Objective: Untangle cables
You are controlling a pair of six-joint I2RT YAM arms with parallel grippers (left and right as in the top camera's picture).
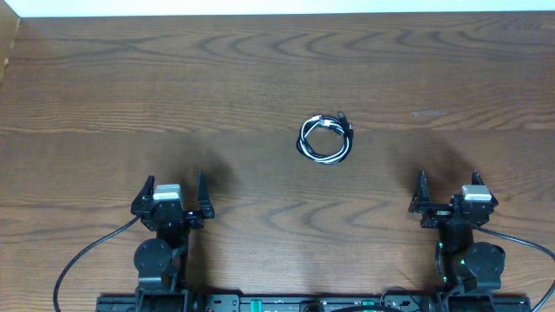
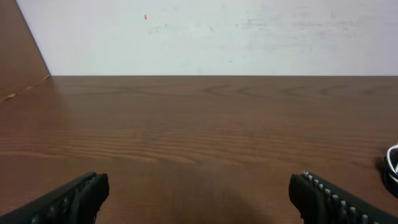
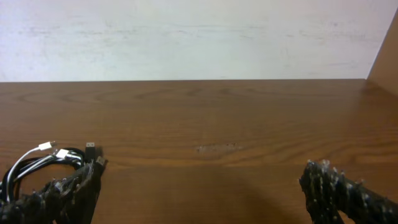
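Left tool (image 1: 173,186) sits released and empty at the near edge. Right of centre, the cables (image 1: 326,139) lie in one black-and-white coil. My right tool (image 1: 449,184) is released too. I'd pin the coil with one and tease a plug end out slowly. The wood-grain desk (image 1: 130,87) meets a white wall (image 2: 217,37).

We look out low over a brown wood-grain table (image 2: 199,124) toward a white wall (image 2: 236,37) that bears a tiny red speck (image 2: 145,17). A brown panel (image 2: 22,56) stands along the table's left side. Our left gripper (image 2: 199,190) has its jaws spread wide, and its dark ridged fingers (image 2: 326,198) show in the two bottom corners with only bare wood between them. At the far right edge we catch a sliver of the cables (image 2: 392,163), white and black strands lying on the table, well apart from either finger.
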